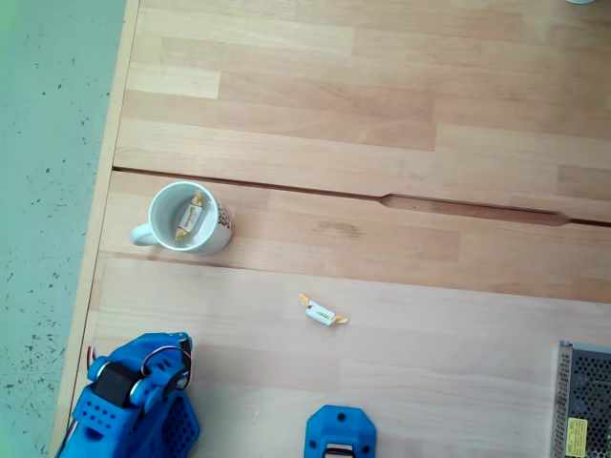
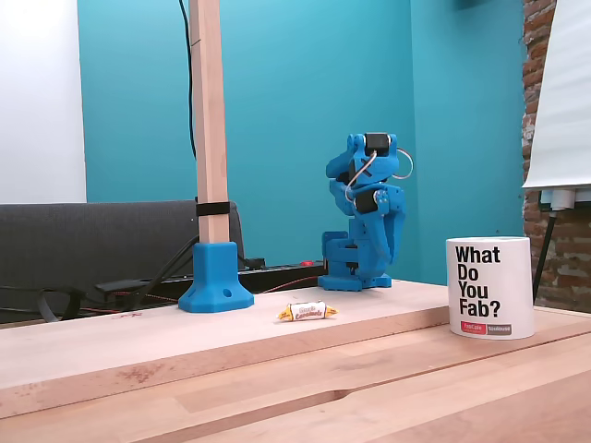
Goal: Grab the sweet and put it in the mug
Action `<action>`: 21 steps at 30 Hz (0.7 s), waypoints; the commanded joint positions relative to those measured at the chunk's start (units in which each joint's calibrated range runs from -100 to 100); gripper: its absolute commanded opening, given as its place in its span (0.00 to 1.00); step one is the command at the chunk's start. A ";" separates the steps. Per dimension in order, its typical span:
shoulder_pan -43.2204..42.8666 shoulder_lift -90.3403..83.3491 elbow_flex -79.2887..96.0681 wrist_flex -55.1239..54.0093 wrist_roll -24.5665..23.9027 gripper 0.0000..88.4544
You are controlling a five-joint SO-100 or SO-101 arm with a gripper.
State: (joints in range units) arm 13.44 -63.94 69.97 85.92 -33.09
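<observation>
Item: sweet (image 1: 324, 313), wrapped, white middle with yellow-gold twisted ends. It is lying loose on the bench (image 1: 382, 114) in the top-down fixed view, near centre, at about 4 o'clock from the mug and well apart from it. In the side-on fixed view the same sweet (image 2: 307, 312) is resting flat near the bench's front step.

Item: mug (image 1: 188, 218), white, standing upright, handle pointing to 9 o'clock in the top-down view. A second wrapped sweet (image 1: 191, 216) is already sitting inside it. From the side the mug (image 2: 490, 287) is showing black lettering.

Item: arm (image 2: 367, 212), blue, folded compactly on its base with the upper links doubled back, standing at the far side of the bench. From above it is occupying the 7 o'clock corner (image 1: 134, 401), well apart from both sweet and mug.

Item: pincer. It is tucked into the folded arm; whether its jaws are parted or closed cannot be told from either view.

Item: blue post base (image 1: 340, 434) at 6 o'clock, carrying a wooden upright (image 2: 209, 120).

Step in hand, as judged: the reach for the loose sweet is not yet begun. The next move is calling for the arm to unfold toward 2 o'clock from its base, spread the jaws over the sweet's white middle, and close low against the bench, since the wrapper is lying flat.
</observation>
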 commanded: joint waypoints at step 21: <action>13.21 0.60 -7.35 5.12 -4.30 0.00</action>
State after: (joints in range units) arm 25.92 -63.94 65.67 92.51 -37.44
